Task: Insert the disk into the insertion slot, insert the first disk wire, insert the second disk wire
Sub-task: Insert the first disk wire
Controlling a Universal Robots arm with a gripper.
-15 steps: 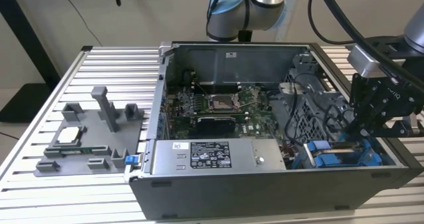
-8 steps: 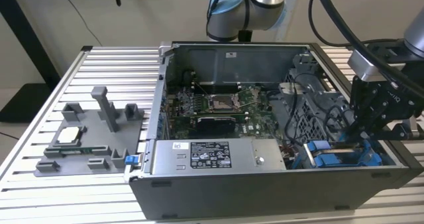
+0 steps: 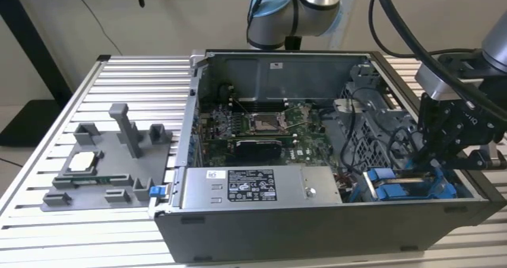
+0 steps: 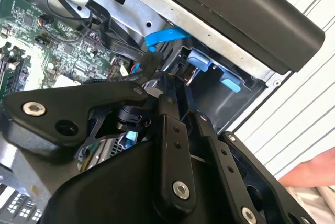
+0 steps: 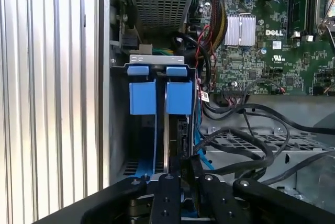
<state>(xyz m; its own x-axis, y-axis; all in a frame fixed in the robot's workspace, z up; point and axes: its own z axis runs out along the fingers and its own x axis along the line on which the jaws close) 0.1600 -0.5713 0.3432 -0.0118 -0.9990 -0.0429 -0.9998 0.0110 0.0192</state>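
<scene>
The dark, bumpy claw sits by the flat, smooth blue-framed disk; I cannot tell its grip.

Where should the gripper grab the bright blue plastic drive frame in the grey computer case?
Probably the flat blue tab atop the bright blue plastic drive frame, coming down through the open side of the grey case: it stands on edge between metal bay walls, which block its flanks.

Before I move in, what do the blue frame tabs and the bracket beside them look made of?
Blue frame tabs: probably moulded plastic, matt and evenly coloured. Bracket: likely bare sheet metal, pale grey sheen, punched holes.
</scene>
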